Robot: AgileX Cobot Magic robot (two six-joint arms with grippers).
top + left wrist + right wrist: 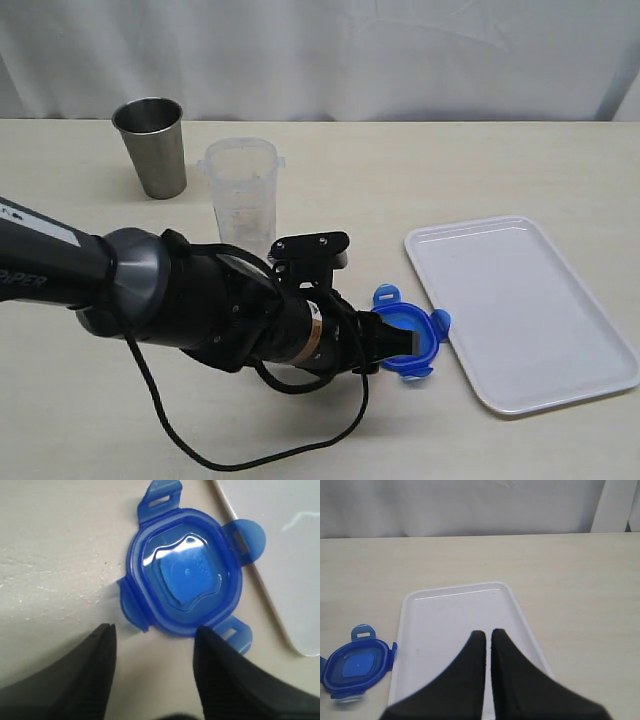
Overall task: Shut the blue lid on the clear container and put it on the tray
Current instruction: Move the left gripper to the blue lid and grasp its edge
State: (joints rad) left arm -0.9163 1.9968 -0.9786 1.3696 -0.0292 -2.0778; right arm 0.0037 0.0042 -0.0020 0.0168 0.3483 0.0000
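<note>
Pale beige matte tabletop (520,170) spreading beneath and around the left gripper (408,345), white pleated curtain (350,50) hanging well beyond it along the far edge, soft even light

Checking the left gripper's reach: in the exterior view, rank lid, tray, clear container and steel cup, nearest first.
1. Lid, at the left gripper tips.
2. Tray, just right.
3. Container, back left.
4. Steel cup, farthest back left.
</note>
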